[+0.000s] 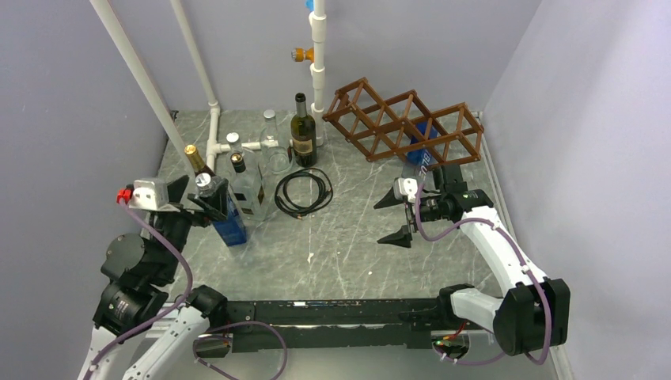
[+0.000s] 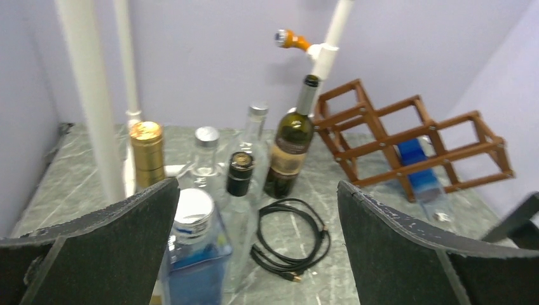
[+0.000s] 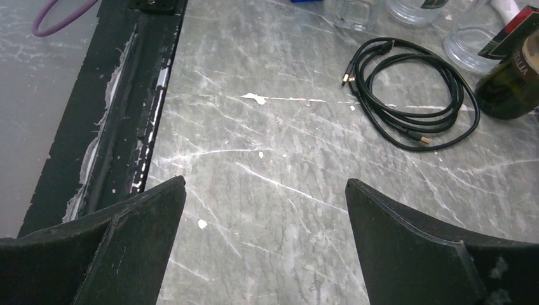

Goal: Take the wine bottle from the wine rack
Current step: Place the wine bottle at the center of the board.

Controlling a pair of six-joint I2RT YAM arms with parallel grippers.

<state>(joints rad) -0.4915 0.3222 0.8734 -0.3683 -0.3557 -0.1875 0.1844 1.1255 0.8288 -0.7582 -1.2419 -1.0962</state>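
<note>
The brown lattice wine rack (image 1: 407, 123) stands at the back right, also in the left wrist view (image 2: 407, 136). A blue bottle (image 1: 423, 146) lies in one of its lower cells (image 2: 419, 168). A dark green wine bottle (image 1: 302, 134) stands upright on the table left of the rack. My left gripper (image 1: 196, 198) is open beside a blue square bottle (image 2: 194, 254), whose cap sits just inside the left finger, ungripped. My right gripper (image 1: 384, 222) hangs open in front of the rack, pointing left over bare marble (image 3: 265, 184), holding nothing.
Several clear bottles (image 1: 273, 146) and a gold-capped bottle (image 1: 198, 161) cluster at the left by white pipes (image 1: 214, 119). A coiled black cable (image 1: 303, 192) lies mid-table. A black rail (image 1: 316, 313) runs along the near edge. Walls close in on both sides.
</note>
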